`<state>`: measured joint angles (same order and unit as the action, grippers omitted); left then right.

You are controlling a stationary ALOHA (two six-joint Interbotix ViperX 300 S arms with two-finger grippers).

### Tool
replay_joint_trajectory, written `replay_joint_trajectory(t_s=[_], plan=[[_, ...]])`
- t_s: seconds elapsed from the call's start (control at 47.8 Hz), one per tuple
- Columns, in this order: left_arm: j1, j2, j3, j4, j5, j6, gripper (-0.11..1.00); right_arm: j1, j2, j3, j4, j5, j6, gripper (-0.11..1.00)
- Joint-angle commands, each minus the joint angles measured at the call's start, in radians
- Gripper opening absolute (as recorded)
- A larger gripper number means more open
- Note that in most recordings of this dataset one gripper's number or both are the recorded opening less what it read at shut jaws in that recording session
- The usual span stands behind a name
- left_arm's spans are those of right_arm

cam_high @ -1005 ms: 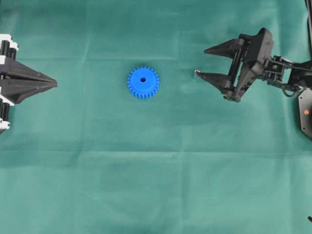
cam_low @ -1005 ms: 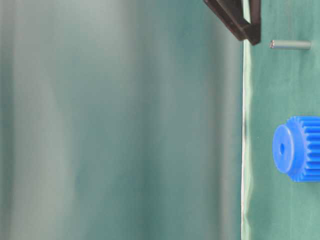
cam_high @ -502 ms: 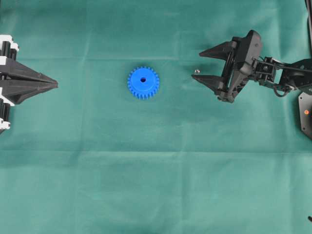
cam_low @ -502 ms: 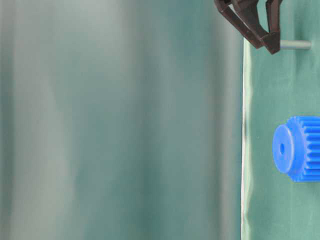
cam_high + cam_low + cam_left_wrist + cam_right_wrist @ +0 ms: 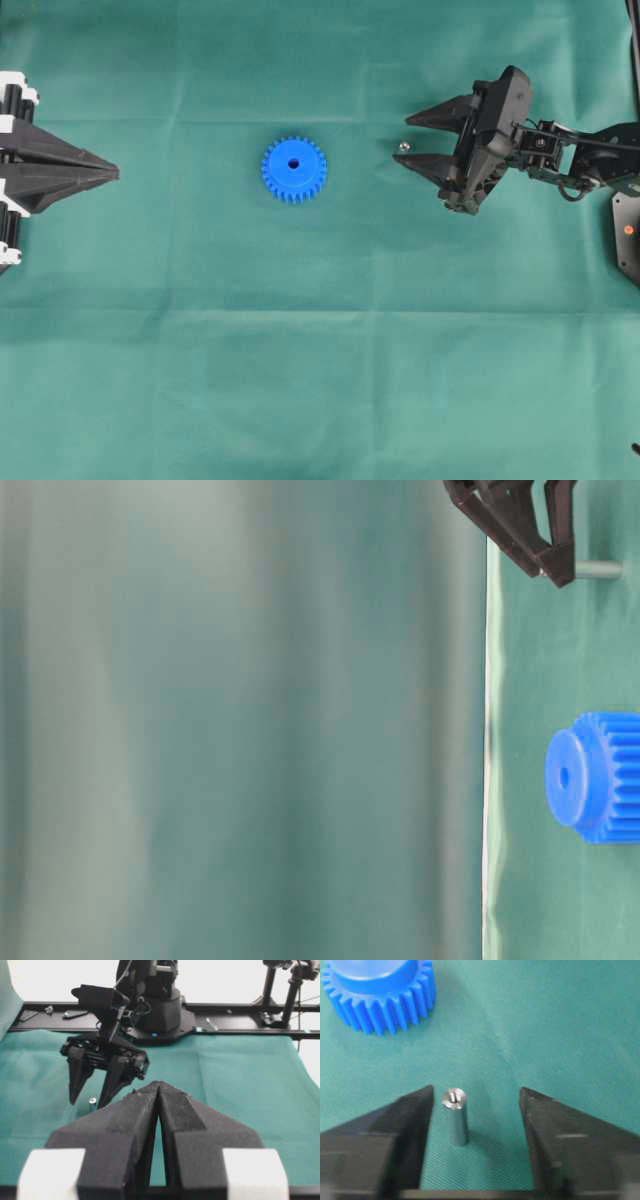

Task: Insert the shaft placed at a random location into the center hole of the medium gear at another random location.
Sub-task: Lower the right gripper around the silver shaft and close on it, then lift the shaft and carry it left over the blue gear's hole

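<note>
**Pin's standing up right between our right tool's fingers**

So here's where we are: the tiny silvery-grey metal shaft (image 5: pixel 455 1116) stands upright on the green-covered bench (image 5: pixel 320 350), long axis vertical, and our black right tool (image 5: pixel 402 139) straddles it. In the right wrist view the pin sits in the gap, closer to the left-hand finger (image 5: pixel 395 1125) than the other, touching neither as far as we can tell. So the fingers are apart, not clamped on anything yet. The bright blue plastic toothed gear (image 5: pixel 294 169) lies flat further toward the middle of the bench, dark centre hole (image 5: pixel 294 163) facing up, well apart from the pin.

Right arm is clearly the nearer one; our left tool (image 5: pixel 115 172) sits with its fingers together at the far edge.

Versus a second ago: the right tool has come forward over the pin and the gap has narrowed. Gear hasn't budged.
</note>
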<state>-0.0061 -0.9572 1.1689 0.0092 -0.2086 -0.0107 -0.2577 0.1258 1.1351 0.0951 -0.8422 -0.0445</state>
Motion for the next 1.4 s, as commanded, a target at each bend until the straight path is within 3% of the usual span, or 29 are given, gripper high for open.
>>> replay_joint_trajectory(t_s=[0.0,0.188,0.649,1.026,1.382], plan=[[0.003,0.006,-0.017,0.003,-0.006,0.0,0.0,0.008,-0.009,-0.014,-0.003,-0.015,0.014,0.56],[0.003,0.003,-0.017,0.002,-0.006,0.0,0.0,0.018,-0.008,-0.015,-0.012,-0.006,0.012,0.14],[0.003,0.002,-0.018,0.002,-0.002,0.0,0.0,0.02,-0.046,-0.018,-0.012,0.025,0.011,0.14],[0.003,0.002,-0.017,0.003,0.0,-0.002,0.0,0.02,-0.244,-0.032,-0.015,0.21,0.0,0.14],[0.005,0.005,-0.017,0.002,0.0,-0.002,0.0,0.02,-0.241,-0.038,-0.015,0.216,0.0,0.14]])
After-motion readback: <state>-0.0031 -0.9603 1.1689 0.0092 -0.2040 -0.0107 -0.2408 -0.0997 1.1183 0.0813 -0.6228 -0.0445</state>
